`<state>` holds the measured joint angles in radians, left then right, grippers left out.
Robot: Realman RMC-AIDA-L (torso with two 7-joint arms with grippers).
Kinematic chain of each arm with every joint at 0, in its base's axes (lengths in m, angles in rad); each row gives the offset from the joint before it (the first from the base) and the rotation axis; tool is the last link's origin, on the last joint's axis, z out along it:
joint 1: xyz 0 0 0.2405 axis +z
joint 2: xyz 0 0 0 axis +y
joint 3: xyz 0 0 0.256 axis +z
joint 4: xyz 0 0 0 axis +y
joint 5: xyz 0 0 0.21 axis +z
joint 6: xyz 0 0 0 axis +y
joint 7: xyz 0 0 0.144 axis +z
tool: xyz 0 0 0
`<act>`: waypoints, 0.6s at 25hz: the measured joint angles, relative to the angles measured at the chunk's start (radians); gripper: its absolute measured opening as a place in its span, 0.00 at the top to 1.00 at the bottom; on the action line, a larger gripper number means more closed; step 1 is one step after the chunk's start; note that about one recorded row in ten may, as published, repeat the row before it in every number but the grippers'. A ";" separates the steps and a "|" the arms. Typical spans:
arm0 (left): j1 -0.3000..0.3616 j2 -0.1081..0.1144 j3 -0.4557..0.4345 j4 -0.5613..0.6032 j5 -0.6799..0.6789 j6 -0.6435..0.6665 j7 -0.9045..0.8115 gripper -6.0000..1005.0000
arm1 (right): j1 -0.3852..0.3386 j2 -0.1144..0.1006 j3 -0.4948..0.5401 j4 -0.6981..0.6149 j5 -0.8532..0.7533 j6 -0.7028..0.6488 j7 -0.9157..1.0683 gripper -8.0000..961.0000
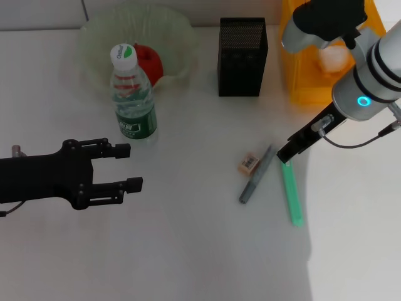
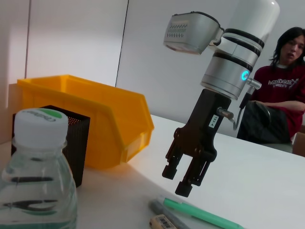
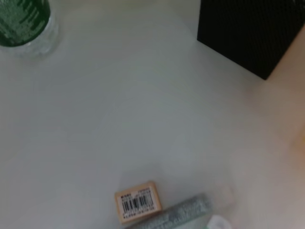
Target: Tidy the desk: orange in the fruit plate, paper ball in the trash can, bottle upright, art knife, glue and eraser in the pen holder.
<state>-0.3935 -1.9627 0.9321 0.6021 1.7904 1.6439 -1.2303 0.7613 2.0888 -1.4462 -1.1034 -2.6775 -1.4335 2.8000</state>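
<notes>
Presently: left black gripper [image 1: 128, 167], jaws spread wide, empty, hovering near the upright clear plastic bottle [image 1: 133, 94]. Right black gripper [image 2: 183, 180], fingers parted and grasping nothing, poised just above the grey stick [image 1: 257, 174] and green stick [image 1: 292, 193]. Tan rectangular eraser [image 1: 249, 163] lies beside the grey stick. Red-orange round orange [image 1: 149, 61] sits in the pale green ruffled plate [image 1: 169, 31].

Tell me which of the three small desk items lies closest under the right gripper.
The green stick: its upper end sits just below the right gripper. The grey stick lies one step toward the robot's left, and the eraser is farthest on that side.
</notes>
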 joint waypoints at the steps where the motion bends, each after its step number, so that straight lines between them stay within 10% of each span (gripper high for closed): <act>1: 0.000 -0.001 0.000 -0.001 0.001 -0.007 0.000 0.28 | 0.005 0.001 -0.019 0.026 0.006 0.028 0.000 0.27; 15: 0.007 -0.010 -0.001 -0.004 0.002 -0.024 0.001 0.28 | 0.035 0.002 -0.046 0.119 0.028 0.109 -0.003 0.56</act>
<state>-0.3869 -1.9723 0.9311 0.5981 1.7925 1.6200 -1.2293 0.7967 2.0907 -1.4919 -0.9847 -2.6492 -1.3244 2.7972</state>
